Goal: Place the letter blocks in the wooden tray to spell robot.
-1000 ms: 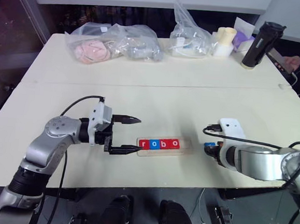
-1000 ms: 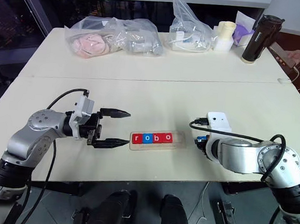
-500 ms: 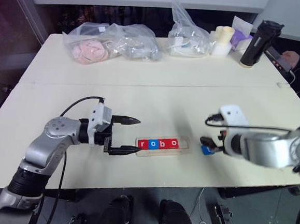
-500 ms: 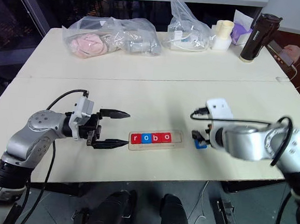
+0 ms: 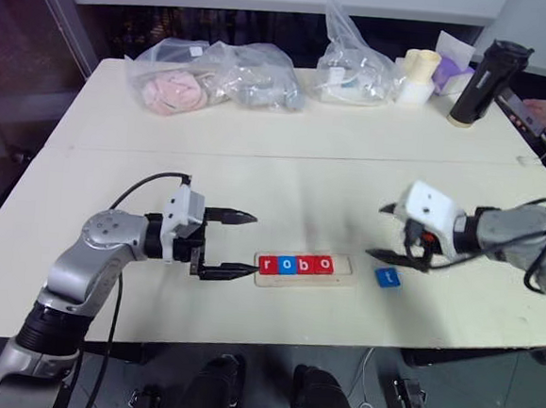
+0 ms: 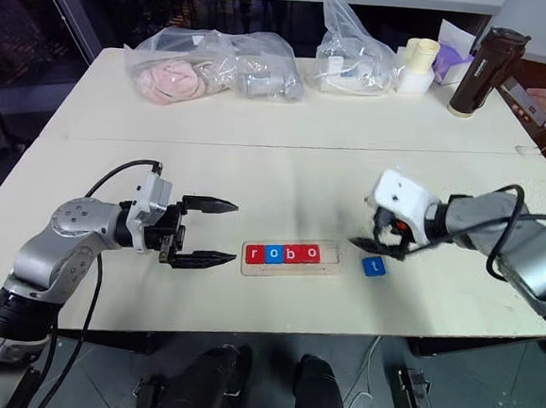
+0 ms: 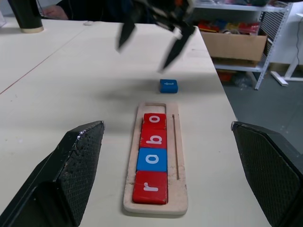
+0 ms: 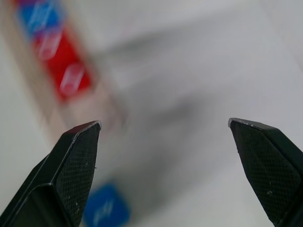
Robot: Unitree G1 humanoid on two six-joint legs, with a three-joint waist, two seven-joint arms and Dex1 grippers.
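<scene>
Tray (image 5: 306, 267) holds r, o, b, o; end slot nearest right arm empty. Blue t block (image 5: 388, 278) flat on table just beside that end, unheld. Right gripper (image 5: 395, 234) jaws apart above block. Left gripper (image 5: 241, 247) jaws apart, level, beside tray's other end, likely positioned to steady it.

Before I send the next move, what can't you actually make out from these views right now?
- Right wrist view: the wooden tray, its letter blocks and the loose blue block are smeared; no letters readable.
- Left wrist view: the right gripper is blurred and cut off by the upper edge.
- Head views: what the clear bags hold is too small to tell.
</scene>
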